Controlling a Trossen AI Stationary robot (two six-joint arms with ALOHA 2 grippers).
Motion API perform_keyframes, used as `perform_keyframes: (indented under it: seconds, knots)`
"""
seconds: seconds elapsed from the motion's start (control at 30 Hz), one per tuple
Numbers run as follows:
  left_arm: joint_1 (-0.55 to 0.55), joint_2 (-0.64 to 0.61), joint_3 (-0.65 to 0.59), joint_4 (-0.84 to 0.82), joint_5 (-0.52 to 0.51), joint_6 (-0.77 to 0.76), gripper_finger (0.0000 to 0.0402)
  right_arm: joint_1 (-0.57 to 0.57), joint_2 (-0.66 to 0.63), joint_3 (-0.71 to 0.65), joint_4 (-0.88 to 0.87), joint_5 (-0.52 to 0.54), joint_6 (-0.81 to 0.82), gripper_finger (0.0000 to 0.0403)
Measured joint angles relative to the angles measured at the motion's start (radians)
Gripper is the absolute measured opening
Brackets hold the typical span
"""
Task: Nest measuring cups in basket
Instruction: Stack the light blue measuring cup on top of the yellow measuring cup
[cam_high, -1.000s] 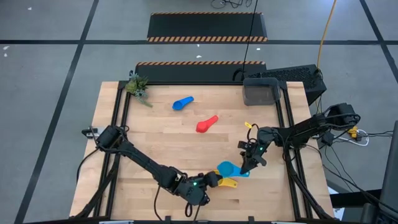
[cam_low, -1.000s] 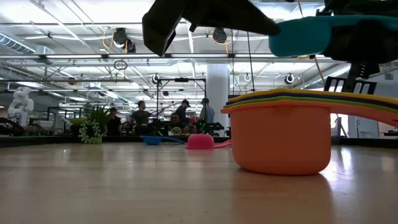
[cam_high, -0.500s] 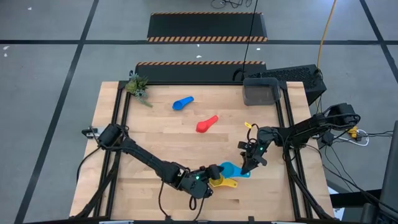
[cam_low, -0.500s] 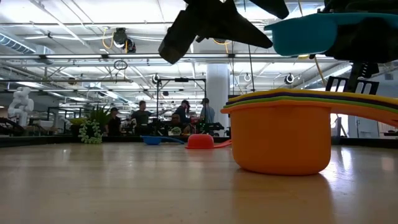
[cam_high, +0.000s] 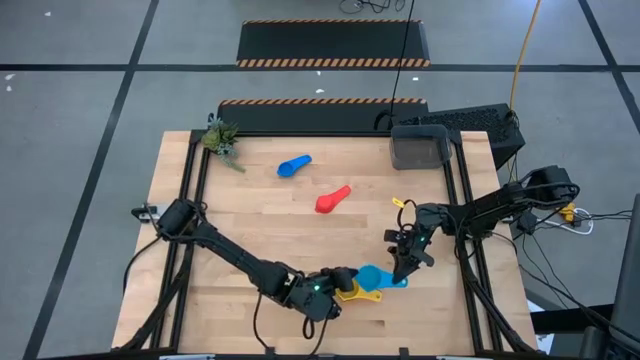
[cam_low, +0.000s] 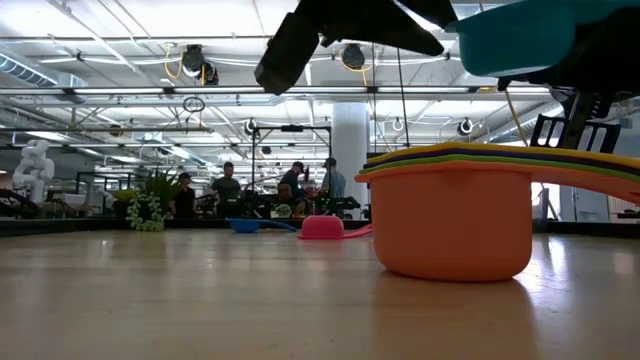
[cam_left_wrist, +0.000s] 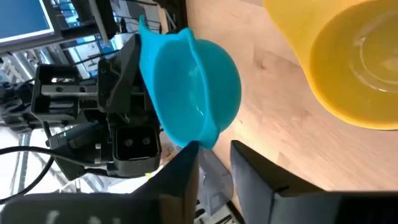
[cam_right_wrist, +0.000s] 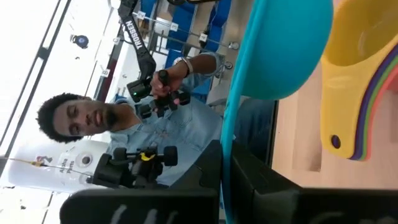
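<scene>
My right gripper (cam_high: 403, 262) is shut on the light blue cup (cam_high: 373, 274), which hangs in the air just above and beside the nested stack (cam_high: 358, 293). The stack shows yellow on top and stands on its orange cup's base (cam_low: 450, 225). My left gripper (cam_high: 332, 287) hovers at the stack's left side, slightly open (cam_left_wrist: 214, 168), holding nothing. The blue cup (cam_high: 293, 165) and the red cup (cam_high: 333, 199) lie on the table farther back. The dark grey basket (cam_high: 420, 148) sits at the far right corner. My right gripper pinches the light blue cup's handle (cam_right_wrist: 231, 134) between its two fingers, which lie along the handle. The fingers slant down from the right. The cup is lifted clear, its bowl (cam_right_wrist: 283, 43) sticking out toward the left arm over the stack's edge (cam_low: 520, 35).
A black keyboard (cam_high: 470, 120) lies behind the basket, off the table's far right corner. A small green plant (cam_high: 220, 138) stands at the far left corner. Bare wood lies between the stack and the red cup. A person shows in the room behind (cam_right_wrist: 93, 118).
My right gripper has carried the light blue cup a little higher and slightly toward the table's right, staying shut on it. My left gripper has shifted a little toward the table's back and stays raised above the table. The stack has not moved.
</scene>
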Motion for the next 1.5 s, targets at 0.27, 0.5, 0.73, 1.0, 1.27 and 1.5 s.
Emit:
perform_keyframes:
  seconds: [0.27,0.5,0.73,1.0,1.27,1.5]
  knots:
    - [0.005,0.0,0.0,0.06,0.068,0.015,0.0053,-0.002,0.0,0.0,-0.001,-0.016,-0.009,0.0]
    - [0.008,0.0,0.0,0.072,0.112,0.015,0.0061,-0.002,0.0,0.0,-0.001,-0.025,-0.016,0.0]
    - [0.005,0.0,0.0,0.125,0.177,0.077,0.0062,-0.002,0.0,0.0,0.005,-0.05,-0.039,0.0]
    - [0.005,0.0,0.0,0.146,0.203,0.14,0.0031,-0.004,0.0,0.0,0.049,-0.061,-0.036,0.0]
    - [0.01,0.0,0.0,0.166,0.231,0.135,0.0011,-0.029,0.0,-0.001,0.048,-0.073,-0.038,0.0]
    - [0.01,0.0,0.0,0.143,0.233,0.107,0.0009,-0.035,0.0,-0.001,0.049,-0.048,-0.039,0.001]
